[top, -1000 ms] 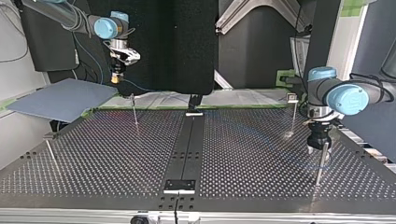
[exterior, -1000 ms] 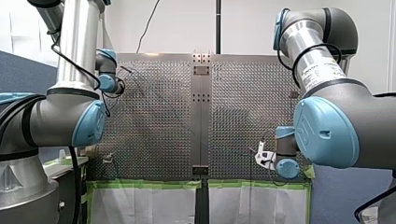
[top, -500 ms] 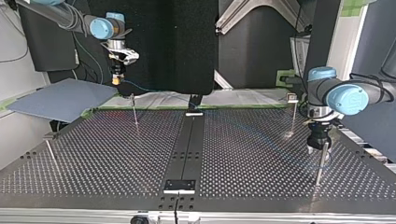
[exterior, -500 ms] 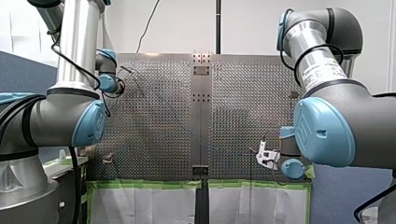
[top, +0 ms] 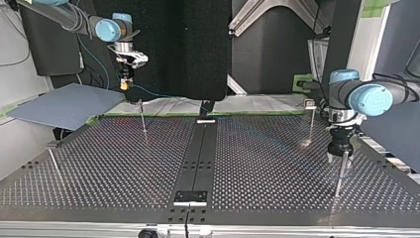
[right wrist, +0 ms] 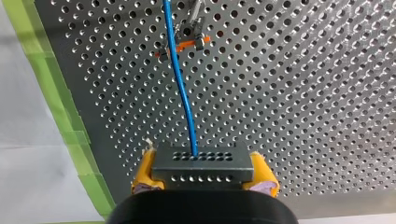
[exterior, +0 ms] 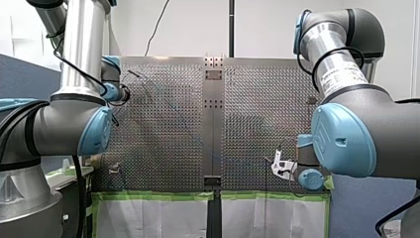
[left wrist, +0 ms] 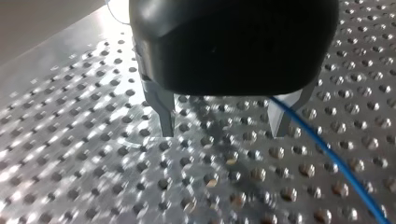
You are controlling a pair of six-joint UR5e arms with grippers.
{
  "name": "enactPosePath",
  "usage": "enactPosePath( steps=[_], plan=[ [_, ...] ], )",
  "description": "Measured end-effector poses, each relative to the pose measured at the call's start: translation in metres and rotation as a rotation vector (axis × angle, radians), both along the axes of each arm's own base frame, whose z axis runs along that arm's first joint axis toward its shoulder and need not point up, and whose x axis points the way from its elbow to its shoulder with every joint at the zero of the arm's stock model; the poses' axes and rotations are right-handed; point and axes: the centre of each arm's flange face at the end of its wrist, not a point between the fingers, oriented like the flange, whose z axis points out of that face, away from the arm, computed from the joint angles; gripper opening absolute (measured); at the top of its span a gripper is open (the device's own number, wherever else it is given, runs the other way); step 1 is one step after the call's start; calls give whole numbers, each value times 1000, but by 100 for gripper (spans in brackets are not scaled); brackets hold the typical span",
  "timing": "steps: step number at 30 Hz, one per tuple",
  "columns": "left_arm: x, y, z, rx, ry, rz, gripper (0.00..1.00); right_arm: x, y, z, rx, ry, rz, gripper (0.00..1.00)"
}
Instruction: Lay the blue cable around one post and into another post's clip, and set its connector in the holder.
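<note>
While right gripper [right wrist: 203, 171] hangs over the tabletop [top: 257, 168] at the edge w/ green tape [right wrist: 77, 140], nr the corner at top view's left, its yellow pads [right wrist: 145, 170] are clamped tight on the grey connector [right wrist: 201, 163], one pad each side. The blue cable [right wrist: 183, 93] leaves the connector's face & runs ahead over the perforated surface, up to a post w/ an orange clip [right wrist: 189, 43]; whether it sits in that clip, can't tell.

Left gripper [left wrist: 222, 133] is low over the tabletop, nr the side edge at top view's right. Its metal fingers [left wrist: 163, 109] are spread wide, nothing held btwn them. The blue cable passes right by one fingertip & off across the holes; touching or not, can't tell. In top view a thin post [top: 339, 173] stands right at left gripper, its tip up by the fingers.
</note>
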Motion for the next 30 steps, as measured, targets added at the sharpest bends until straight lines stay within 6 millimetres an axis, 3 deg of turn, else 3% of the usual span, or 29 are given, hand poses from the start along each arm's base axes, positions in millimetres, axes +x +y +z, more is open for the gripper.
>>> enactPosePath(
  steps=[7,13,20,30],
  plan=[
    [-11,31,-20,-64,-17,51,100,0,1,-1,5,2,1,0],
    [-14,48,-23,-112,-56,74,100,1,2,-1,8,3,3,0],
    [-13,40,-22,-165,-66,31,100,2,2,-1,10,3,4,0],
    [-14,15,-17,-248,-64,-91,100,2,2,-1,9,3,4,0]
  ],
)
